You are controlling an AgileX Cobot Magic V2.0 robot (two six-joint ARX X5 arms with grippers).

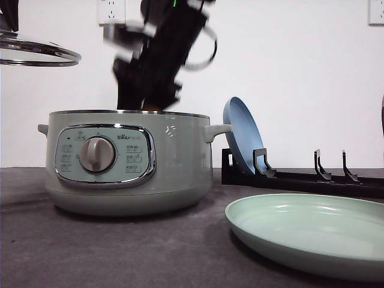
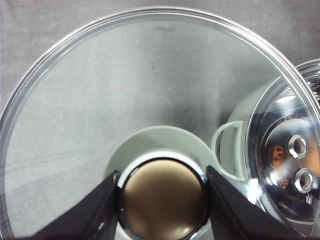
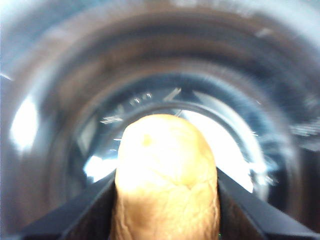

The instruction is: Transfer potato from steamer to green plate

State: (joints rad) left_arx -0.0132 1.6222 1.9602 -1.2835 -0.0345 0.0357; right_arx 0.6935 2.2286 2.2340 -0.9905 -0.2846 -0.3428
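Observation:
The pale sage-green steamer (image 1: 129,162) stands at the left of the table with its lid off. My right arm reaches down into it from above, blurred in the front view. In the right wrist view the orange-brown potato (image 3: 167,180) sits between the black fingers (image 3: 85,212) of my right gripper (image 3: 167,210), which is shut on it inside the shiny pot. My left gripper (image 2: 162,200) is shut on the knob (image 2: 162,197) of the glass lid (image 1: 36,53), held high at the far left. The green plate (image 1: 312,231) lies flat at the front right.
A blue plate (image 1: 243,135) leans upright in a black rack (image 1: 300,177) behind the green plate. The steamer's side handle (image 2: 227,150) shows through the glass lid. A white wall stands behind the table.

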